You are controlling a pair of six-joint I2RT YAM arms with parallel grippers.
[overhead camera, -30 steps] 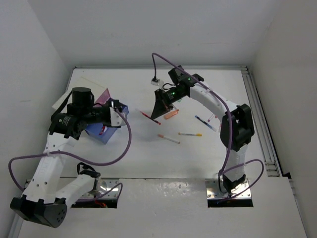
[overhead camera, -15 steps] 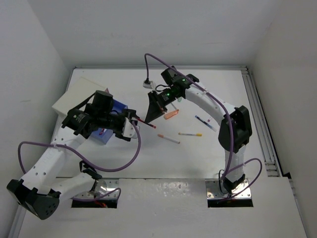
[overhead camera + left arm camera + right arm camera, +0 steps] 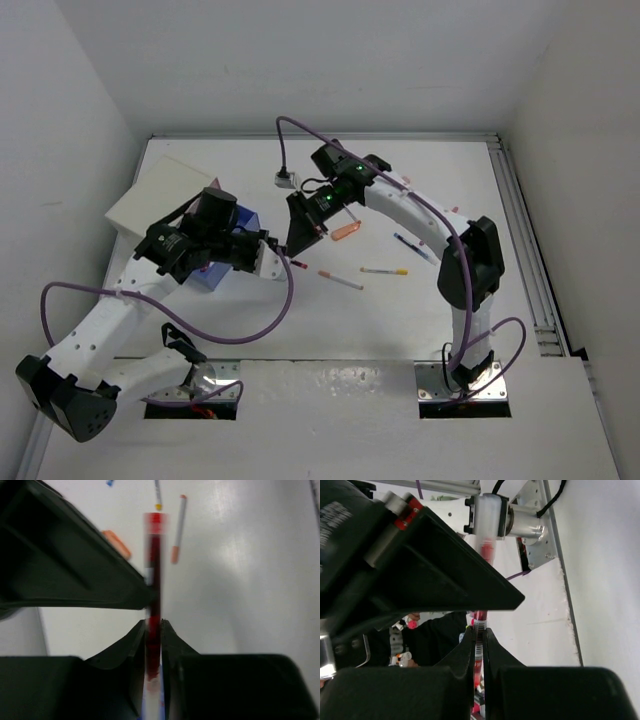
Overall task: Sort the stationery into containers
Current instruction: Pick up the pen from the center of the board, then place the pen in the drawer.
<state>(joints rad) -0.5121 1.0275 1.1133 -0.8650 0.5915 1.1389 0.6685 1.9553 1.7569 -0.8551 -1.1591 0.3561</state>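
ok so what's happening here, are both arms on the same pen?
Yes, it looks like a handover. The right gripper has its fingers shut on the red pen, and the left gripper is pinching the same pen at its other end, over the middle of the table. The blue box sits by the left arm. The orange marker and the white pen lie loose on the table, unsorted.

Overhead camera looks down; both close wrist cameras share the red pen point(image 3: 154, 580).
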